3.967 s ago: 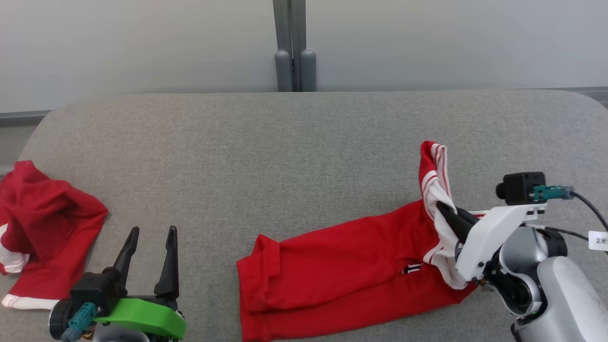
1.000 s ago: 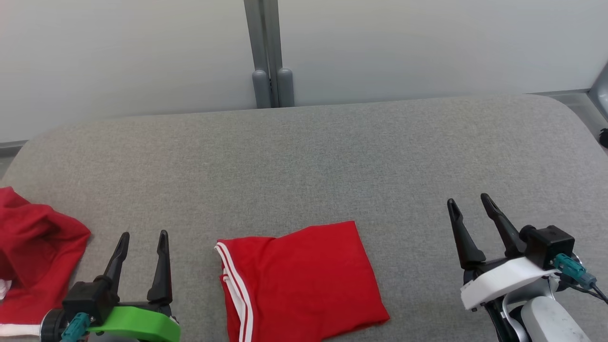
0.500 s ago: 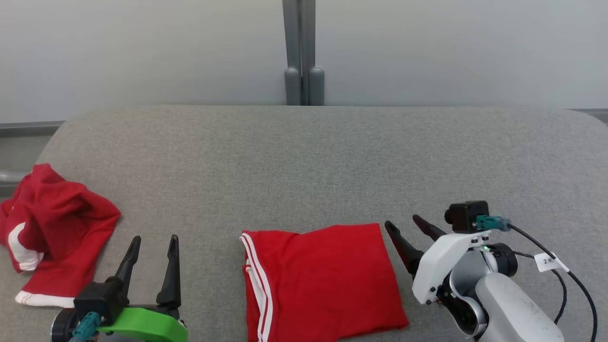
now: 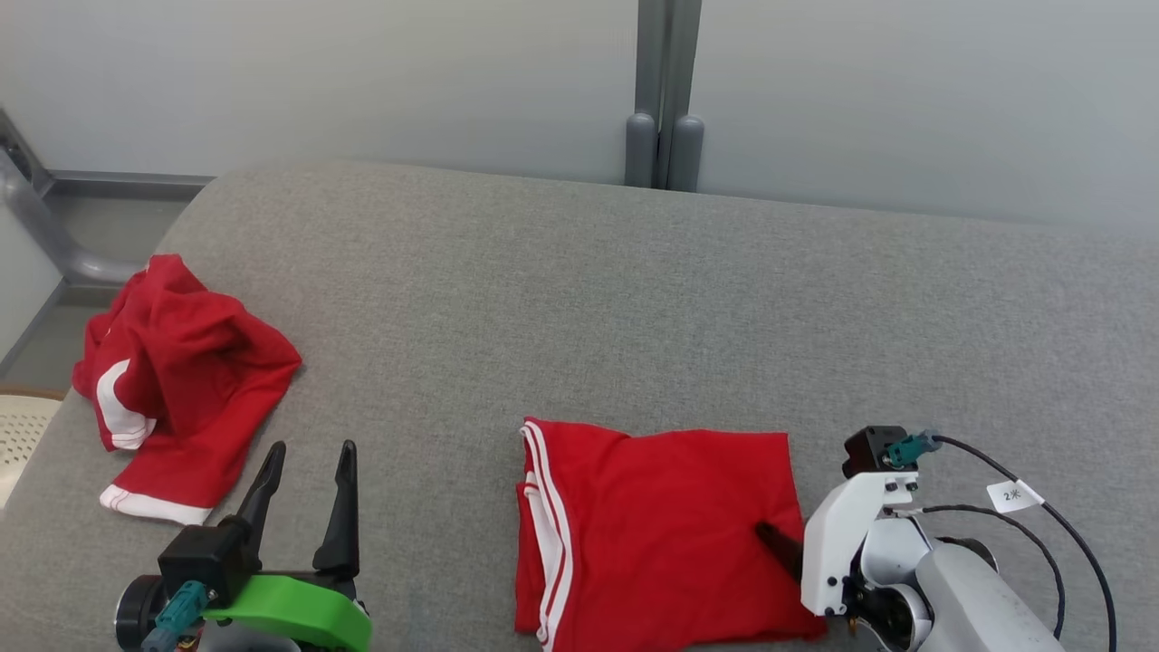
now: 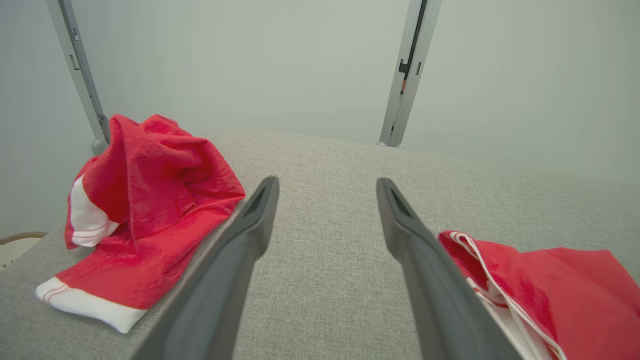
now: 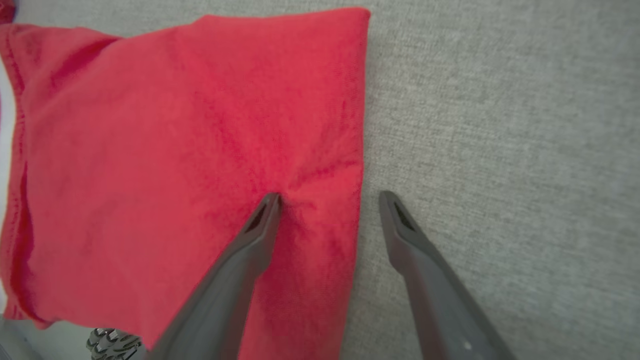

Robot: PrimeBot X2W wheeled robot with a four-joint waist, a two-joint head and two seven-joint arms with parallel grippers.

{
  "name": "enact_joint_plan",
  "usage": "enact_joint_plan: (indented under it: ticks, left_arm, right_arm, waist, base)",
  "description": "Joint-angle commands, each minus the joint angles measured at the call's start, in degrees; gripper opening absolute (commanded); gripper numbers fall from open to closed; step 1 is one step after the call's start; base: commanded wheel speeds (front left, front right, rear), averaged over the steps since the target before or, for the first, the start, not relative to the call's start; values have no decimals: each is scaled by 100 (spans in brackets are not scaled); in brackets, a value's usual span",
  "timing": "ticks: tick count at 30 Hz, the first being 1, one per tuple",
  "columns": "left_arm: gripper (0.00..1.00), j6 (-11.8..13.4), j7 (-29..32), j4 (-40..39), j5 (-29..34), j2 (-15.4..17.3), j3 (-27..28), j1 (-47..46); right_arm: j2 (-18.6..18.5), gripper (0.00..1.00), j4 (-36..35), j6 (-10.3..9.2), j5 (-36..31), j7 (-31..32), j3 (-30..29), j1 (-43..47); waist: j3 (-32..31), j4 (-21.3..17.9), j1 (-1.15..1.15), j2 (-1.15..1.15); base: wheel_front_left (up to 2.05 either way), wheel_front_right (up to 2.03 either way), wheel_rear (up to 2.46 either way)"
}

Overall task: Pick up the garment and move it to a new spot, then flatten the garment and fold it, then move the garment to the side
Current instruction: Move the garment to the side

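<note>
Item: folded garment [image 4: 652,534], red knit with white stripes [image 4: 548,525] along its 9 o'clock edge.

Location: near edge of the grey padded surface [image 4: 579,299], at about 6 o'clock in the head view. It lies flat as a rough square of several layers.

Handling, as a judgement: light, soft and limp, with no stiffness of its own. Expect it to sag, and the fold to spill open, if you lift it by one layer or one corner. Cloth on cloth gives some drag, so sliding it may ruck the lower layers. Not fragile.

Where to take hold: pinch through all layers at the 3 o'clock edge, which looks like the closed side of the fold. If you carry it instead of dragging it, support the striped 9 o'clock edge with the other arm.

Right gripper [image 6: 328,196]: jaws apart, clamped on nothing. It straddles the garment's 3 o'clock edge. One finger [image 6: 265,215] presses a dimple into the red cloth, and the other sits over bare grey just beside the edge. You are placed to close on that edge.

Left gripper [image 4: 311,448]: jaws apart, empty, at 8 o'clock of the garment and well apart from it.

Also present: crumpled garment [image 4: 181,362], red and white, at 9 o'clock of the surface. It is likely not the piece in hand.
</note>
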Motion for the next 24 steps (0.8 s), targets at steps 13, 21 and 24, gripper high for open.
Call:
enact_joint_plan:
  ticks: [13,21,24]
  left_arm:
    - [100,-4,-38,51,-48,7,4,-176]
    - [100,-64,-43,-81,-70,-40,-88,-228]
    - [100,-88,-43,-126,-50,-48,-152,-275]
  right_arm:
    - [174,0,-187,-2,-149,-317,-87,-48]
    - [27,0,-532,-3,-124,-602,-7,-267]
    - [-97,0,-634,-3,-113,-573,50,-449]
  waist:
    - [129,47,0,0]
    - [95,-351,0,0]
    - [141,-647,0,0]
  base:
    - [0,0,0]
    - [0,0,0]
    - [0,0,0]
